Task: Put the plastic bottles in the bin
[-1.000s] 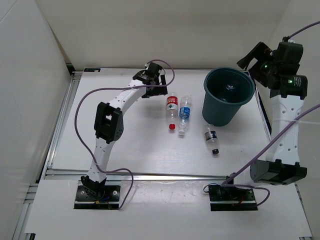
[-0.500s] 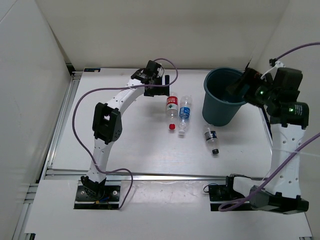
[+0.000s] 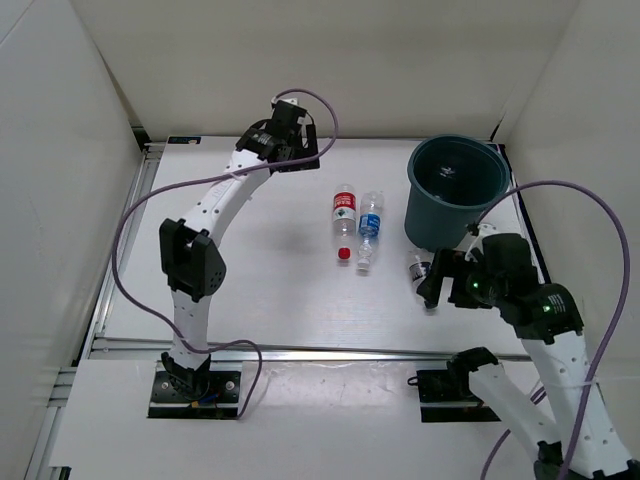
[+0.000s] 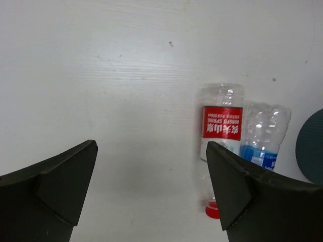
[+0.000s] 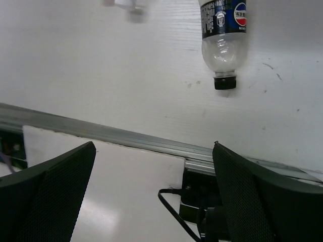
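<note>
Right gripper [image 3: 432, 281] swung down from beside the bin [image 3: 440, 222] rim to well above the table by the dark-label bottle [image 5: 222, 31], left gripper [image 4: 151, 147] drawn back and leftward, away from the red-label bottle [image 3: 344, 214]

Overhead, the right gripper [image 3: 432, 282] hides most of the dark bottle [image 3: 418, 265]. Its wrist view crops that bottle's base, ahead. A pale blur [image 5: 130, 5] lies ahead-left. One finger [image 4: 252, 194] of the left gripper [image 4: 151, 145] hides the blue bottle [image 4: 262, 136] at its neck. The bin [image 4: 313, 146], beyond, is cropped.

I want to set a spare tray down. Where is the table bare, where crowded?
Bare: the table between the left arm and the red-label bottle, down to the near rail. Crowded: bin, dark-label bottle and right fingers.
</note>
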You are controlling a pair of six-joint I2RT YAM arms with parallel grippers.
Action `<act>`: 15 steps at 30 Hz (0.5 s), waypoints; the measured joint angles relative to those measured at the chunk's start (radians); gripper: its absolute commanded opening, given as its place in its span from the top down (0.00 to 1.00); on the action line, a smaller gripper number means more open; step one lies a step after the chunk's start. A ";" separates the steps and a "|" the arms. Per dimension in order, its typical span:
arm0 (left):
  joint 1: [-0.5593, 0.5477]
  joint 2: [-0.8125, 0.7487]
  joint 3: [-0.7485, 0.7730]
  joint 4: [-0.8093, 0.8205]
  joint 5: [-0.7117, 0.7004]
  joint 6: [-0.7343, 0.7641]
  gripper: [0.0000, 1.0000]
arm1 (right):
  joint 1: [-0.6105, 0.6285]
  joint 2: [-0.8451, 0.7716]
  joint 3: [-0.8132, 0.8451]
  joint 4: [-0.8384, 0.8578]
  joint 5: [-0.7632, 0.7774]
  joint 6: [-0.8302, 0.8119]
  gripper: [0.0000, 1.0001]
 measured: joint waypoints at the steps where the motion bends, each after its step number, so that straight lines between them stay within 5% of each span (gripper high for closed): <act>1: -0.003 -0.023 -0.019 -0.005 -0.019 -0.003 0.00 | 0.043 0.006 0.000 -0.002 0.047 0.017 0.00; 9: -0.058 -0.170 -0.198 -0.047 -0.135 -0.021 0.00 | 0.468 0.470 -0.018 0.060 0.460 0.127 0.00; 15: -0.087 -0.337 -0.462 -0.042 -0.170 -0.024 0.00 | 0.521 0.663 -0.046 0.088 0.668 0.173 0.00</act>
